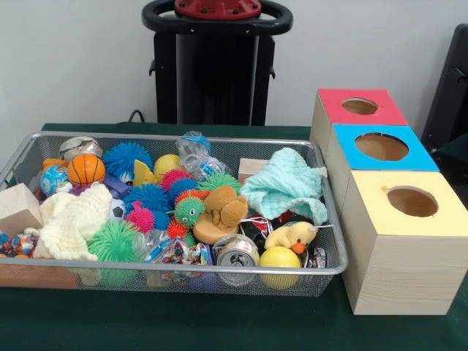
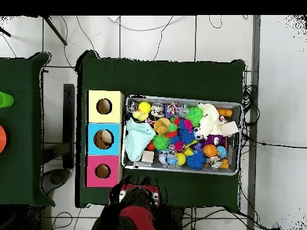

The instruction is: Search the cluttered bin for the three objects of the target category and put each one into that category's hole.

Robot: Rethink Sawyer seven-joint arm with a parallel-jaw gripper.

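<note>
Silver wire-mesh bin (image 1: 330, 269) holds spiky rubber balls, a mint knitted cloth (image 1: 287, 186) and a yellow plush duck (image 1: 292, 235); beside it stand three wooden hole-topped boxes (image 1: 398, 241). No jaws are visible.

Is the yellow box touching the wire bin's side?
Touching. The front view shows no strip of green table between the yellow box and the wire bin; the overhead view shows no gap either.
</note>
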